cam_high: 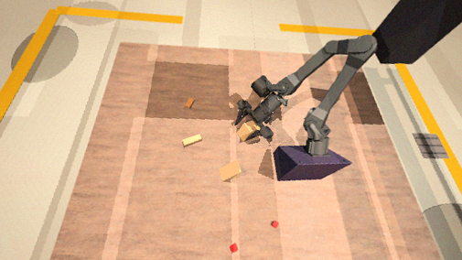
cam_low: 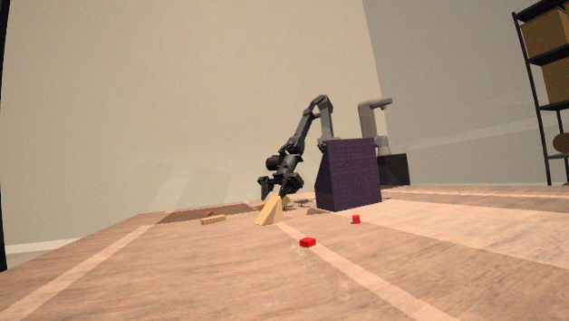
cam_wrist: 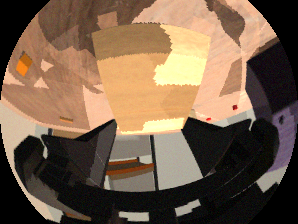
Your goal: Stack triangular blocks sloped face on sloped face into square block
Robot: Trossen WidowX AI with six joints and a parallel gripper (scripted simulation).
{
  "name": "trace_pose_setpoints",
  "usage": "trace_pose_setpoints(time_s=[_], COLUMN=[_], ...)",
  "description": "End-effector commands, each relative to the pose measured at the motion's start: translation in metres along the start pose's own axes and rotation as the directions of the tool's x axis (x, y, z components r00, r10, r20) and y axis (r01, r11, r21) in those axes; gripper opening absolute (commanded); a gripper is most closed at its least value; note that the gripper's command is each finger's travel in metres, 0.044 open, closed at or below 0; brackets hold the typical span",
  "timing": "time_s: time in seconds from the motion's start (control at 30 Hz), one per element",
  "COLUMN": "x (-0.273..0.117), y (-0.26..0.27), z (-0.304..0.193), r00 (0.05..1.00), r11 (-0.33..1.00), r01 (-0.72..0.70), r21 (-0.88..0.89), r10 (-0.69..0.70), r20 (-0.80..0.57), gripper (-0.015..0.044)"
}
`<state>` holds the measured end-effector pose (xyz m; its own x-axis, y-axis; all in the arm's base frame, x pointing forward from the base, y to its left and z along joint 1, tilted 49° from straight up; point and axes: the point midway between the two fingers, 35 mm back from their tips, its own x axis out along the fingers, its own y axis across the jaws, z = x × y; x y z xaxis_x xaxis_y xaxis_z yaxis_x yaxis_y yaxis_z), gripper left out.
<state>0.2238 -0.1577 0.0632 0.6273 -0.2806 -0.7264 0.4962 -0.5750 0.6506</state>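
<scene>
One tan triangular block (cam_high: 231, 171) (cam_low: 270, 211) stands on the table with a sloped face showing. The other triangular block (cam_high: 245, 133) (cam_low: 286, 200) (cam_wrist: 145, 75) is at my hand, behind the first in the exterior view and partly hidden there. In the wrist view it extends beyond my fingertips, its near end between them. My gripper (cam_high: 249, 125) (cam_low: 273, 194) (cam_wrist: 148, 120) is open, tilted and low over this block. Whether a finger touches it, I cannot tell. The two blocks are apart.
A pale yellow bar (cam_high: 192, 140) (cam_low: 213, 219) and an orange block (cam_high: 189, 103) (cam_low: 207, 213) (cam_wrist: 23, 65) lie left of my hand. Two small red blocks (cam_high: 274, 224) (cam_high: 234, 248) (cam_low: 356, 219) (cam_low: 307, 242) lie toward the front. The purple base (cam_high: 305, 170) (cam_low: 353, 174) stands right of the blocks.
</scene>
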Motion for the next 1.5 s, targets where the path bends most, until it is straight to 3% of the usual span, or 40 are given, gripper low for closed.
trace_pose_setpoints(time_s=[0.0,0.33,0.63,0.8,0.93,1.07,1.23,1.37,1.47], x=[0.000,-0.004,-0.067,-0.068,-0.064,-0.066,-0.070,-0.074,-0.077], y=[0.000,0.001,0.000,0.000,0.003,0.004,0.004,0.004,0.004], z=[0.001,-0.005,-0.073,-0.073,-0.062,-0.047,-0.029,-0.015,-0.008], r00=[1.000,1.000,1.000,1.000,1.000,1.000,0.999,0.999,0.998], r11=[1.000,1.000,1.000,1.000,0.979,0.865,0.603,0.325,0.211], r01=[0.000,0.003,0.003,0.002,0.008,0.025,0.040,0.040,0.039], r21=[0.004,0.004,0.004,0.003,-0.203,-0.501,-0.797,-0.945,-0.977], r10=[0.000,-0.003,-0.003,-0.002,-0.009,-0.025,-0.040,-0.047,-0.050], r20=[0.007,0.006,-0.003,-0.005,-0.006,0.008,0.020,0.026,0.029], gripper=[0.0440,0.0440,0.0440,0.0440,0.0440,0.0440,0.0440,0.0440,0.0440])
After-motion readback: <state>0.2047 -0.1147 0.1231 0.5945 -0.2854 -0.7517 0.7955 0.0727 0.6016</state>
